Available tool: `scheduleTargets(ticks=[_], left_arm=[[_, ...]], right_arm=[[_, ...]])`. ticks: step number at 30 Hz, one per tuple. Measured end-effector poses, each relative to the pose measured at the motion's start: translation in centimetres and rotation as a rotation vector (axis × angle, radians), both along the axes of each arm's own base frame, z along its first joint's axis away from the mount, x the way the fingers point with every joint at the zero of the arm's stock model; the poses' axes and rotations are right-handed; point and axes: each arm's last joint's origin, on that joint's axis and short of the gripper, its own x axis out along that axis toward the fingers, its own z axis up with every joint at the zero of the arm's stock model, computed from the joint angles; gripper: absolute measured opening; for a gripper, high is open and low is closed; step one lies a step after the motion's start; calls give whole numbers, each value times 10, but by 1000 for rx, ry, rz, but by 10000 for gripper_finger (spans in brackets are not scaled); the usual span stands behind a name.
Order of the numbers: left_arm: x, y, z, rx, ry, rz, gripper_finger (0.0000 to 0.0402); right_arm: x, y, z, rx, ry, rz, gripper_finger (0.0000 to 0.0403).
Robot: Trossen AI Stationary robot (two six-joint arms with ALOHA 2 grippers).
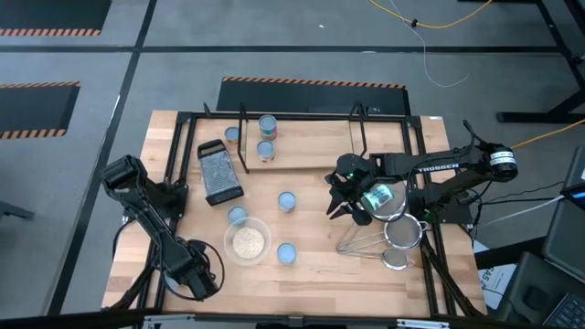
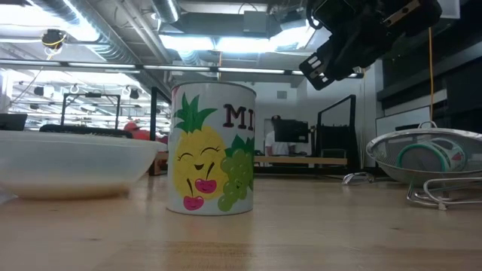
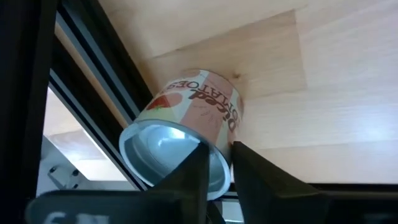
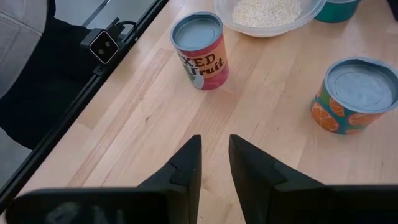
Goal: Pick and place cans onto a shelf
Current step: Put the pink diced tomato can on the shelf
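Observation:
The shelf (image 1: pixel 302 160), a light-wood board in a black wire frame, stands at the far middle with two cans on it (image 1: pixel 266 124) and one just left of it. Three more cans stand on the table (image 1: pixel 286 201), (image 1: pixel 237 216), (image 1: pixel 286 253). My right gripper (image 1: pixel 343 208) hovers part open and empty right of them; its wrist view shows a mixed-fruit can (image 4: pixel 200 50) and an orange-label can (image 4: pixel 354 96) ahead of it (image 4: pixel 214 155). My left gripper (image 3: pixel 219 165), shut, is at the near left (image 1: pixel 196 274), right by a tomato can (image 3: pixel 186 127) that stands upright against the black frame. My left gripper's fingertips (image 3: pixel 202 163) stand in front of the upright tomato can's top rim (image 3: pixel 214 180); I cannot tell whether they touch it. The can stands upright on the table against the black frame bar.
A clear bowl of pale grains (image 1: pixel 247 242) sits among the near cans. A metal grater (image 1: pixel 219 172) lies left of the shelf. Wire strainers (image 1: pixel 393 242) lie at the near right. A black frame (image 1: pixel 430 183) borders the table.

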Motion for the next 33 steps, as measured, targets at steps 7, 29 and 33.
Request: scheduleTargets(ticks=[7,29,33], left_arm=[[0,0,1,-6,-4,-1,7],[72,0,80,-192,-542,-594,3],[100,22,96,-63,-704,-745,2]], right_arm=[[0,0,0,0,0,0,86],[0,0,0,0,0,0,86],[0,0,0,0,0,0,86]])
